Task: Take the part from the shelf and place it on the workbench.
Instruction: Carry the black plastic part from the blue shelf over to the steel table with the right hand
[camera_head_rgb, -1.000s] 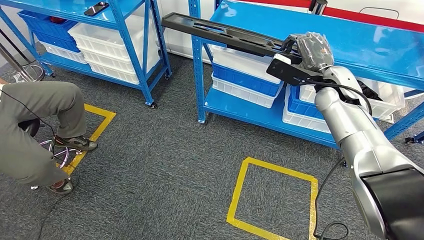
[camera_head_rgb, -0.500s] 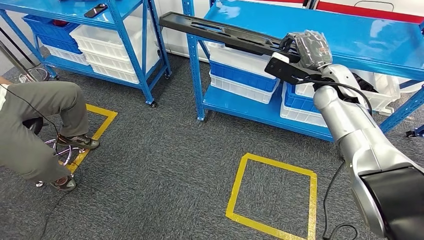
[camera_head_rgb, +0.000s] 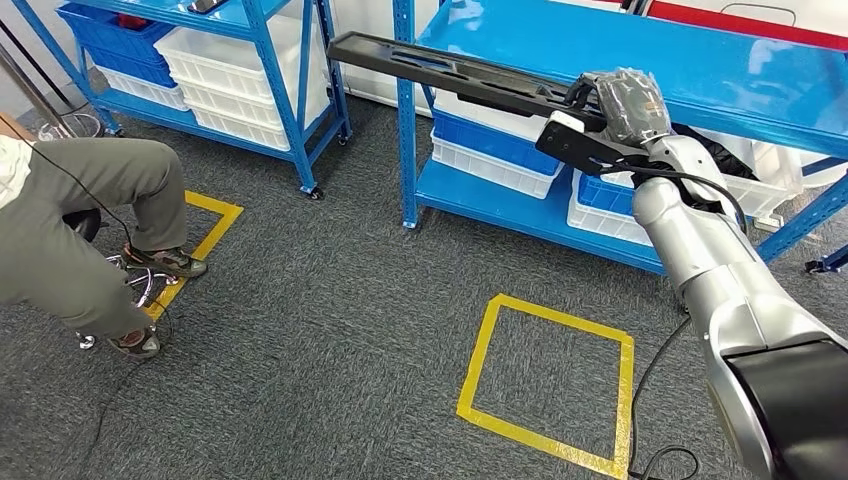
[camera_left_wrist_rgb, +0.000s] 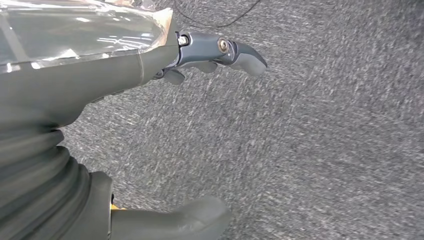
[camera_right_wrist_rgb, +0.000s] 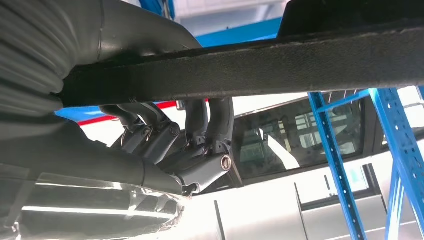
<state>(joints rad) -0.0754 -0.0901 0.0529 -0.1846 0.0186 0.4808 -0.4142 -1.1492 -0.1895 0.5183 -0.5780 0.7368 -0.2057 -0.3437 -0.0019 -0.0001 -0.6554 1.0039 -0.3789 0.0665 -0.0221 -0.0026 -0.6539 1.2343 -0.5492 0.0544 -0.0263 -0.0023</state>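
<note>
My right hand (camera_head_rgb: 622, 102) grips the long black part (camera_head_rgb: 450, 72), upper centre; left hand (camera_left_wrist_rgb: 150, 75) holds nothing, fingers apart. White bins (camera_head_rgb: 490, 165) on shelf (camera_head_rgb: 640, 60), contents unclear.

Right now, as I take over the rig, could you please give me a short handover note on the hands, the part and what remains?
Right robot hand: grips one end of the long black part, held level in the air at the front edge of the blue shelf.
Left robot hand: holds nothing, hanging over the grey carpet.
Done: part grasped.
Left: carry it to the workbench and set it down. A seated person is nearby on the left.
</note>
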